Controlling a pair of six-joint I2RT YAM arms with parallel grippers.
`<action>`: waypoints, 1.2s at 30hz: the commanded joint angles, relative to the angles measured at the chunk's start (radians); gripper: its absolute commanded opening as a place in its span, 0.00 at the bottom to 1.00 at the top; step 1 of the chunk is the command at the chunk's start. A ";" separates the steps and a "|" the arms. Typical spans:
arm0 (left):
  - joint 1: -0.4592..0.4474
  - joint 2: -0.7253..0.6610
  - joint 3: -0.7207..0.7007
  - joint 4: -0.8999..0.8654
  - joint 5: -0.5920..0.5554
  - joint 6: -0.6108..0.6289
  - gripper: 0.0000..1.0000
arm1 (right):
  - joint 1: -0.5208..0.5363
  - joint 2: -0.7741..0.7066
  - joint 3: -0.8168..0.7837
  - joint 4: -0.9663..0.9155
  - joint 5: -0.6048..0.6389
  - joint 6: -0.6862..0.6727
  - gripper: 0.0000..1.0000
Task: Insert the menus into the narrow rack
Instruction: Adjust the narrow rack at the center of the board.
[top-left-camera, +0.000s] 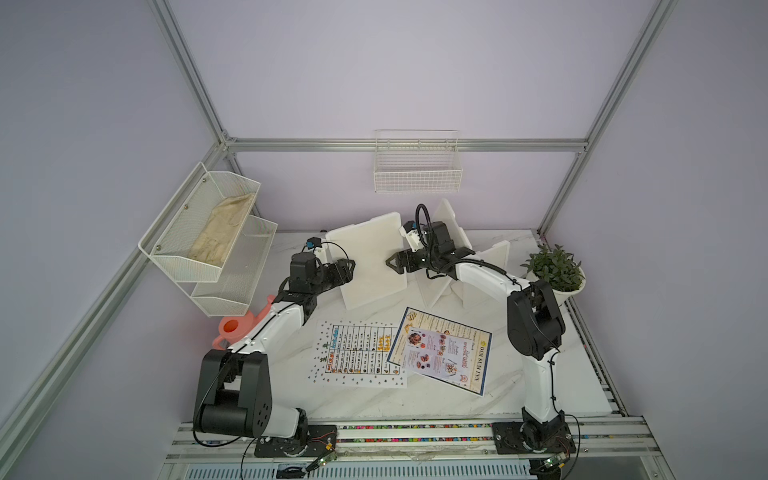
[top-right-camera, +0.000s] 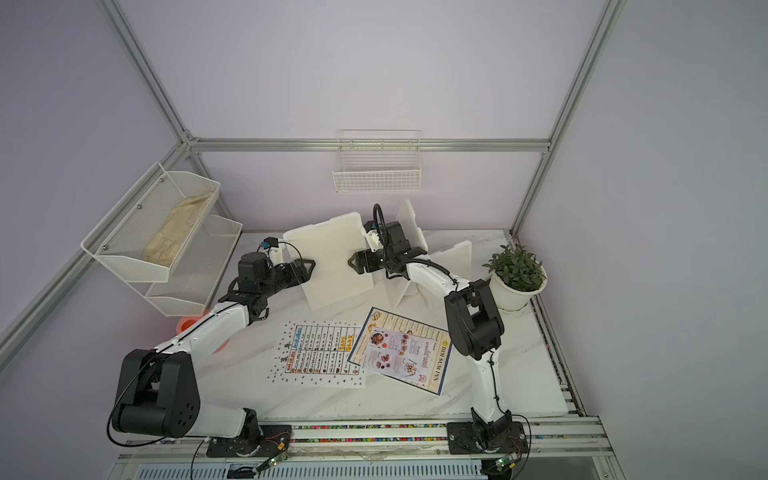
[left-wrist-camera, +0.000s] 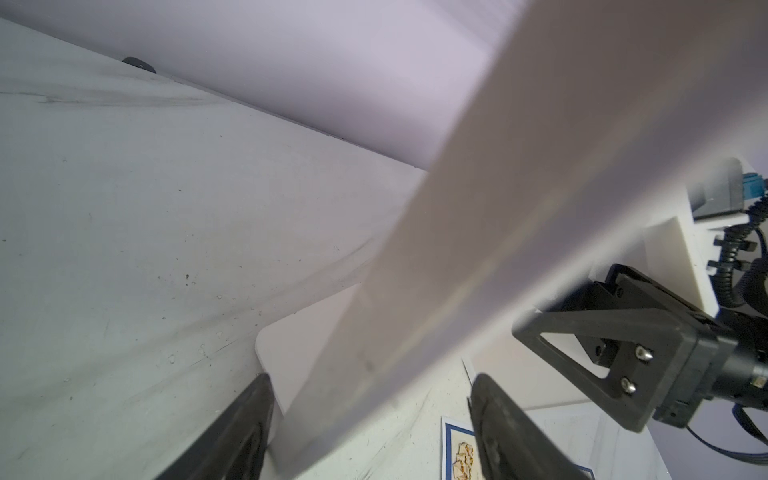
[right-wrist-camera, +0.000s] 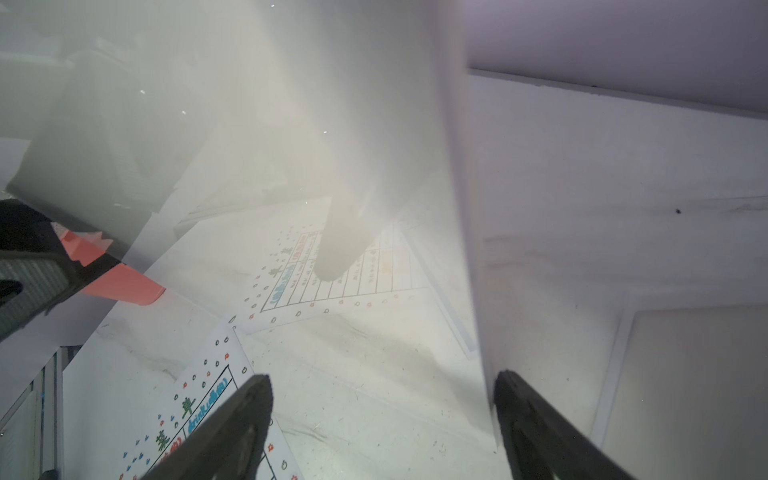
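Left gripper (top-left-camera: 351, 269) and right gripper (top-left-camera: 390, 264) faced each other across the large tilted front panel (top-left-camera: 369, 253) of the white rack (top-left-camera: 492, 266) near the desk's (top-left-camera: 582, 374) back edge. Each had its jaws spread, straddling one side edge of that panel without clamping it. Nearer the front edge, all three menus lay flat on the desk. The blue-bordered "DIM SUM INN" sheet (top-left-camera: 478, 368) overlapped a corner of the dotted grid sheet (top-left-camera: 353, 353) beside it. The small leaflet (top-left-camera: 432, 353) rested on top of the blue-bordered sheet.
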 joint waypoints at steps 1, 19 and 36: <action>-0.001 -0.004 -0.012 0.045 0.047 -0.005 0.76 | 0.028 -0.074 -0.046 0.056 -0.043 0.012 0.87; -0.032 0.023 -0.027 0.094 0.236 0.000 0.79 | 0.035 -0.301 -0.302 0.092 0.080 0.047 0.86; -0.077 0.098 0.023 0.120 0.201 -0.002 0.91 | 0.033 -0.361 -0.354 0.074 0.149 0.045 0.84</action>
